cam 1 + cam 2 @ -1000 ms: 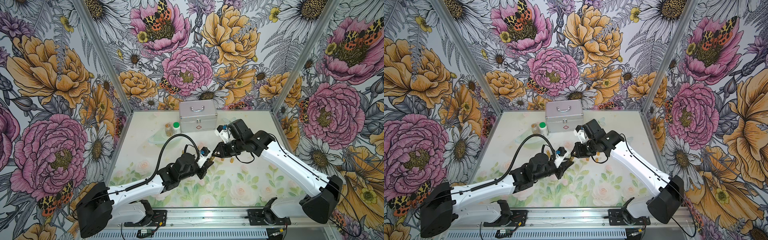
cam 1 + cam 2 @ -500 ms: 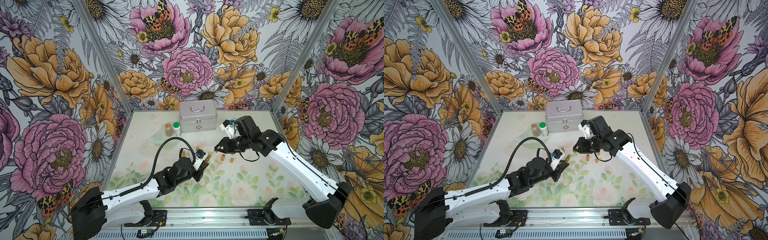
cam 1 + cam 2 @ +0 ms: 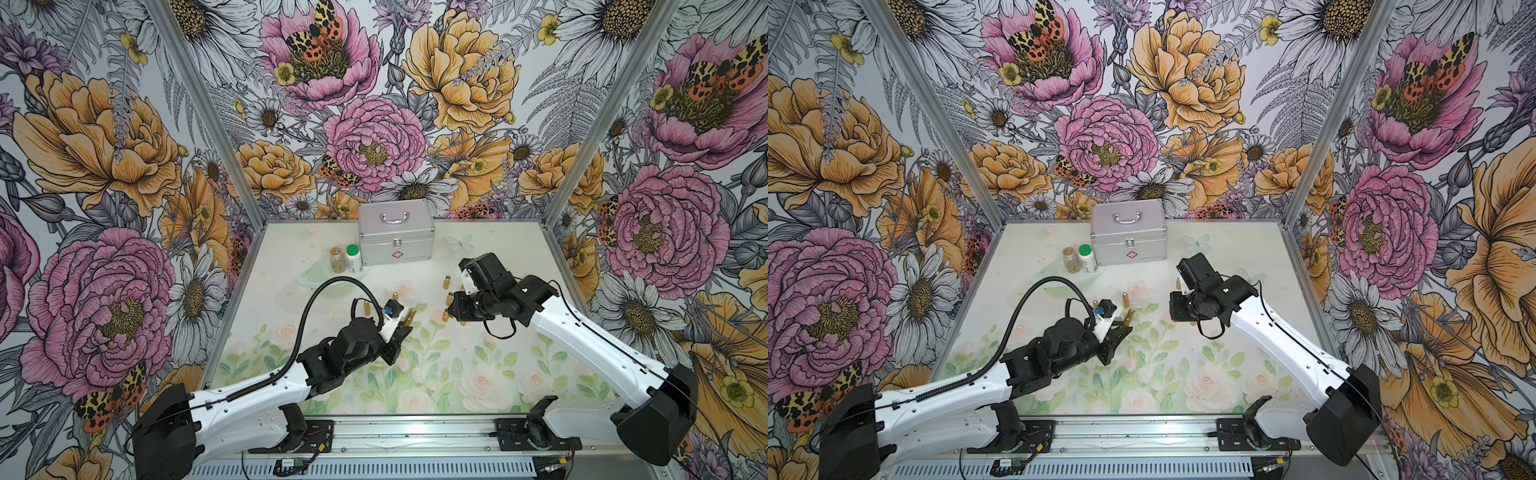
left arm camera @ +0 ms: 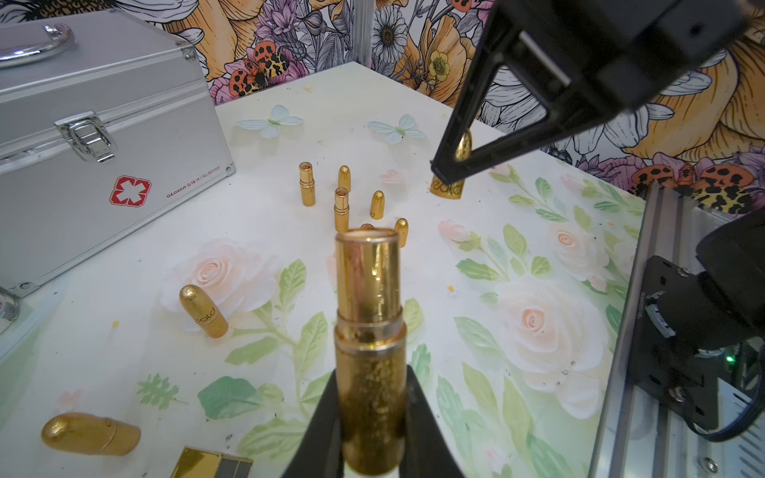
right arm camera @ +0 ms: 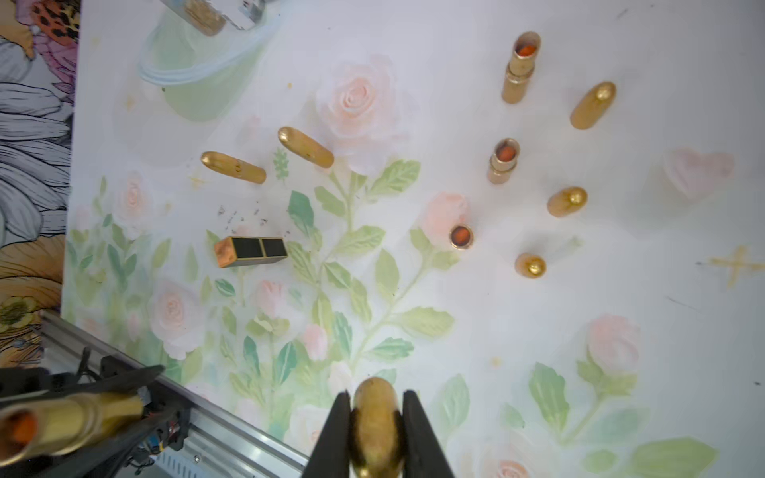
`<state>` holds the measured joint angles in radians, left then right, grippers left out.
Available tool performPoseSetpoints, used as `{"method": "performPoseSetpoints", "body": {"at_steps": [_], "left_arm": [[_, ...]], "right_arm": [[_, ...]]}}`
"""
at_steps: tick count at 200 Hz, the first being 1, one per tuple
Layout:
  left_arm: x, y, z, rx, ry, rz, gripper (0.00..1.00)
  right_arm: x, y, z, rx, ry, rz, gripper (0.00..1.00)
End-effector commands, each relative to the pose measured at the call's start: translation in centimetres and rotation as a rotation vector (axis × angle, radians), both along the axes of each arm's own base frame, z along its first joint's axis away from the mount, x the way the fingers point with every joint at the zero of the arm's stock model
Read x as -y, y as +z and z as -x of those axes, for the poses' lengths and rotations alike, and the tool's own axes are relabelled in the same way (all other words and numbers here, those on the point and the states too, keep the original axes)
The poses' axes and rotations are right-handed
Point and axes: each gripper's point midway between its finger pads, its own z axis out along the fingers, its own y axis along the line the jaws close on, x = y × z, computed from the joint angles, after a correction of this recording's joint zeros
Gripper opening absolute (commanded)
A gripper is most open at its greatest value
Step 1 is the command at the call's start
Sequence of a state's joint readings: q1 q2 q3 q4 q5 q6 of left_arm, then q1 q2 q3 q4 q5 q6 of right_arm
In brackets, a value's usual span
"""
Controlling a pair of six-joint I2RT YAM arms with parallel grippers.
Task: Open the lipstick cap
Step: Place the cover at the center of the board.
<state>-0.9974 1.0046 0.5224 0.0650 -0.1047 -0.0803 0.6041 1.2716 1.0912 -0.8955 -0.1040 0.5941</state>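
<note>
Two clamps: left gripper [image 4: 369, 374] grips tube [image 4: 368, 285] by its base, leaving the mouth free; right gripper [image 5: 376, 398] pinches cap [image 5: 376, 430], well apart from tube, so cap judged off

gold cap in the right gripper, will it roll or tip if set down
The gold cap is round and domed, so laid on its side it would probably roll. Stood on its open end it likely stays, as another cap does nearby, though a nudge could tip it. Its glossy shell looks slippery.
</note>
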Motion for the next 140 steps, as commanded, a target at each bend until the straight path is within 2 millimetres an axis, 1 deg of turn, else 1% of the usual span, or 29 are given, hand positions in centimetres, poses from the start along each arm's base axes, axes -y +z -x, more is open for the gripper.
{"method": "performPoseSetpoints", "body": {"at_steps": [1,33,64,93,140], "left_arm": [[0.1,0.8,0.1,0.008,0.001,0.056,0.0],[0.7,1.2,0.3,0.011,-0.016,0.076,0.0],[1.0,1.2,0.3,0.011,-0.018,0.08,0.0],[1.3,1.2,0.4,0.01,-0.025,0.08,0.0],[1.4,1.2,0.4,0.012,-0.027,0.08,0.0]], "right_arm": [[1.3,-1.4,-1.0,0.091,-0.079,0.033,0.2],[2.5,-5.8,-0.5,0.066,-0.123,0.1,0.2],[2.5,-8.9,-0.3,0.075,-0.122,0.143,0.2],[1.7,-10.4,-0.3,0.088,-0.093,0.172,0.2],[1.2,-11.6,-0.6,0.109,-0.07,0.212,0.2]]}}
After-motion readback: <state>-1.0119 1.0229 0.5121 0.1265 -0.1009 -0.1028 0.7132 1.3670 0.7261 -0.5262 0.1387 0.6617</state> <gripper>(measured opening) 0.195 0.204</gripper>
